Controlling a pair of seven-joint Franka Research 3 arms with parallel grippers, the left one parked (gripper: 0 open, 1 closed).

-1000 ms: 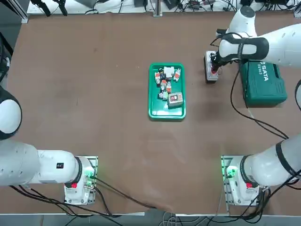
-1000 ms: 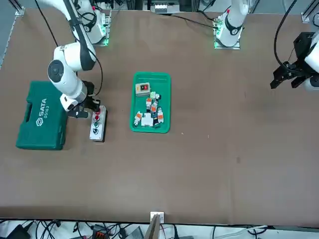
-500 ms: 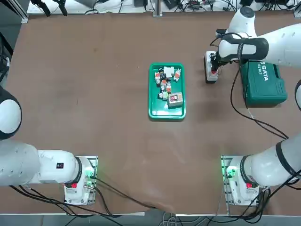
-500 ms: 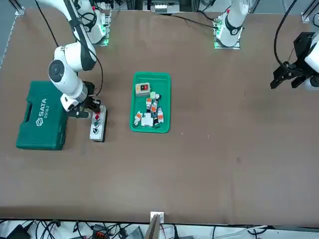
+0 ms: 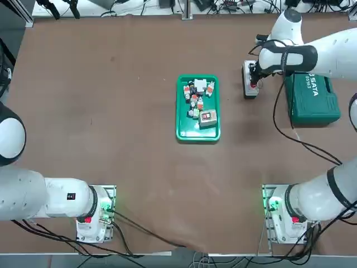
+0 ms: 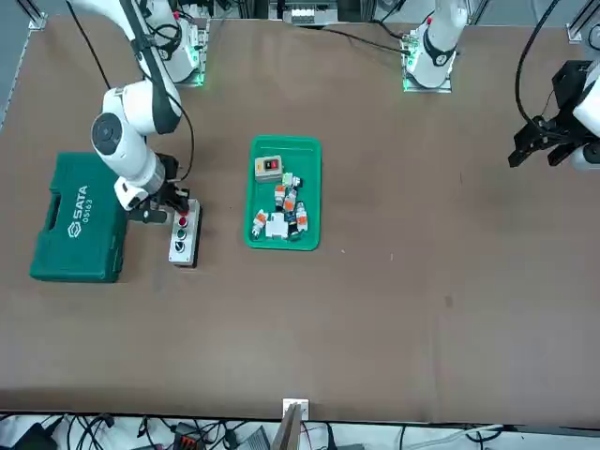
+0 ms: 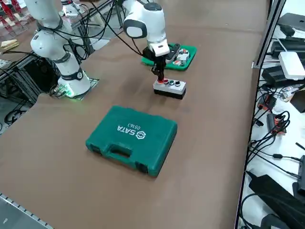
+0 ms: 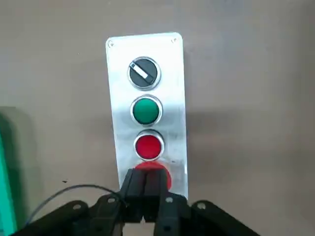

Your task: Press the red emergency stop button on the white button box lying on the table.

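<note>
The right gripper [image 8: 145, 196], fingers pressed together, sits over the red emergency stop button [image 8: 156, 176] at one end of the white button box [image 5: 249, 84], so that end is occupied. In the top view, the green SATA case [image 5: 312, 99] blocks the table [image 5: 111, 128] just right of the box. The green tray [image 5: 198, 128] (full of small parts) stands at centre frame, with bare tabletop between it and the box and across the upper left.

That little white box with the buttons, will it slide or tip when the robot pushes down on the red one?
Probably neither. The white button box lies flat and low on the table, so a downward push likely pins it. The right gripper, fingers together, is over the red emergency stop button near one end, so slight rocking is possible.
</note>
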